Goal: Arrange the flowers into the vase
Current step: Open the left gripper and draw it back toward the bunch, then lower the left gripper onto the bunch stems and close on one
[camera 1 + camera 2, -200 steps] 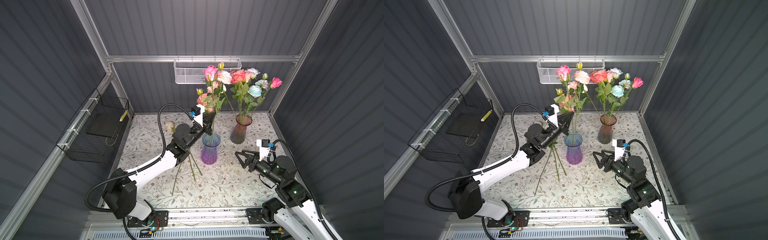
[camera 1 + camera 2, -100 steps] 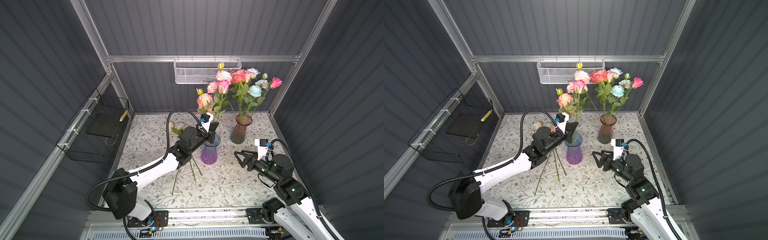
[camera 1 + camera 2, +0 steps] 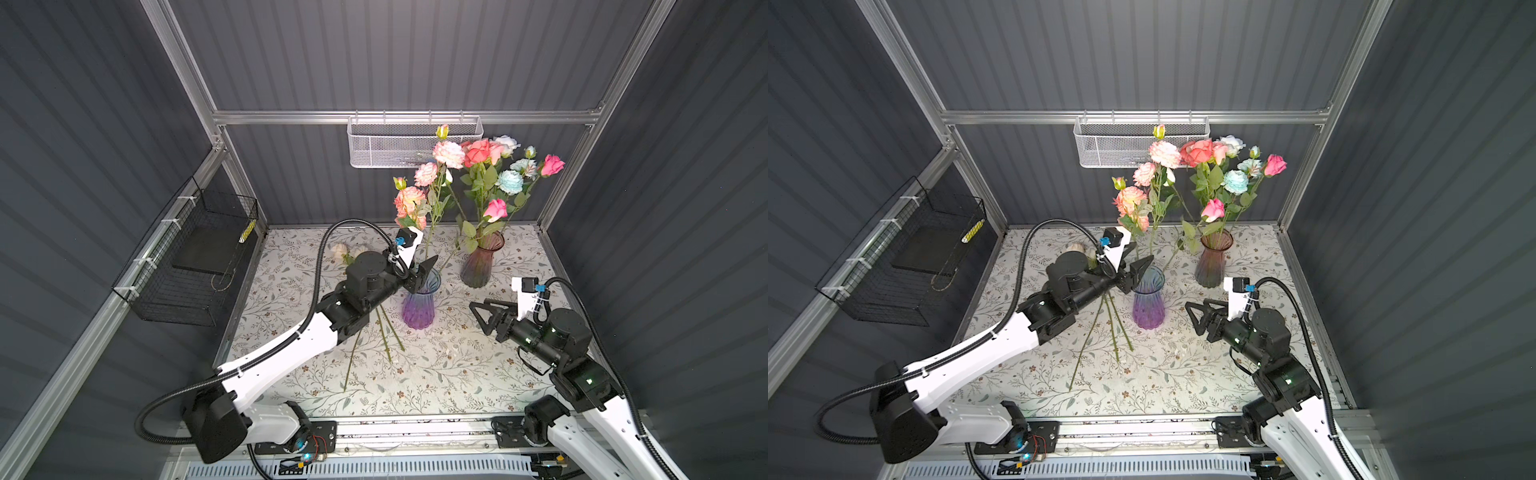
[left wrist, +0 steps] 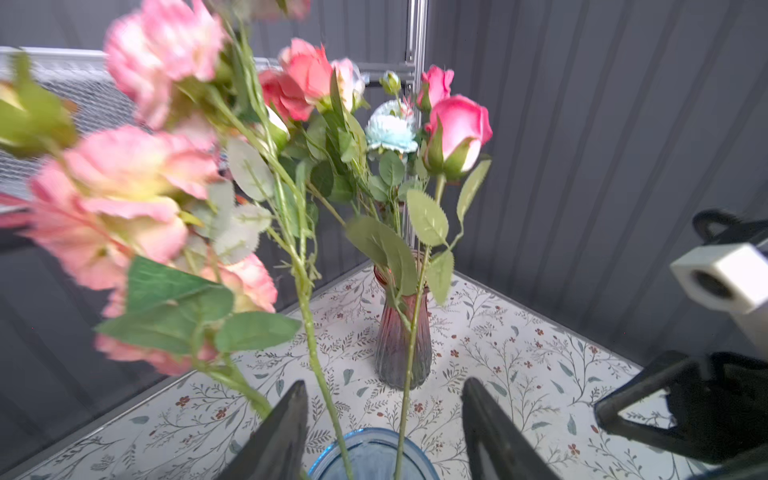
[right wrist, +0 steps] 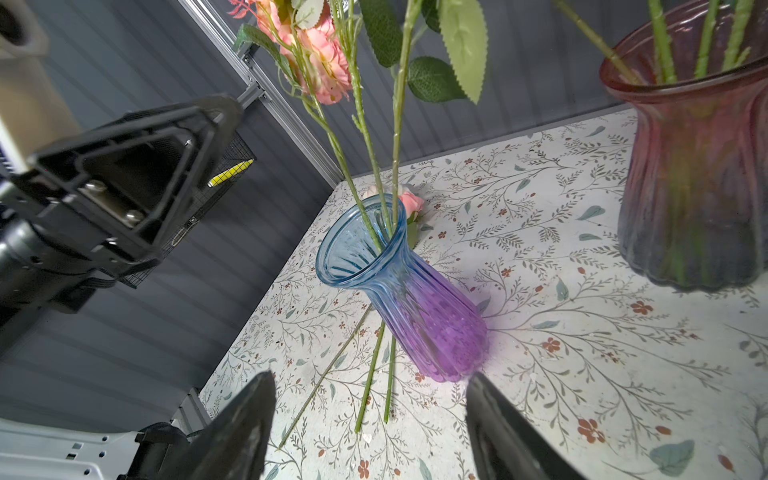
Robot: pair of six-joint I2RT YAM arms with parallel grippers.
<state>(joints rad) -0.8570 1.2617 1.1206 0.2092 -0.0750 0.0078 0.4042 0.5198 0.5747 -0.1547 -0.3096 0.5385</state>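
A blue-to-purple vase [image 3: 417, 309] [image 3: 1148, 307] [image 5: 415, 299] stands mid-table and holds ruffled pink flowers [image 3: 409, 201] [image 3: 1129, 199] and a pink rose [image 3: 495, 210] [image 4: 457, 124] that leans toward the red vase [image 3: 480, 262] [image 3: 1212, 262]. The red vase is full of coral, white, pale blue and pink blooms. My left gripper [image 3: 419, 270] [image 3: 1136, 270] [image 4: 384, 382] is open at the blue vase's mouth, with two stems running free between its fingers. Three more flowers lie on the table, stems [image 3: 382, 332] [image 5: 374, 374] left of the vase. Right of the vase my right gripper [image 3: 478, 318] [image 3: 1192, 319] [image 5: 370, 380] hangs open and empty.
A white mesh basket [image 3: 411, 145] hangs on the back rail behind the blooms. A black wire basket [image 3: 195, 266] is fixed to the left wall. The floral table cover [image 3: 436, 374] reaches to the walls on three sides.
My left gripper came down to the blue vase's mouth with the pink rose and opened. The rose now stands in that vase, lower and leaning right. The right arm barely moved.
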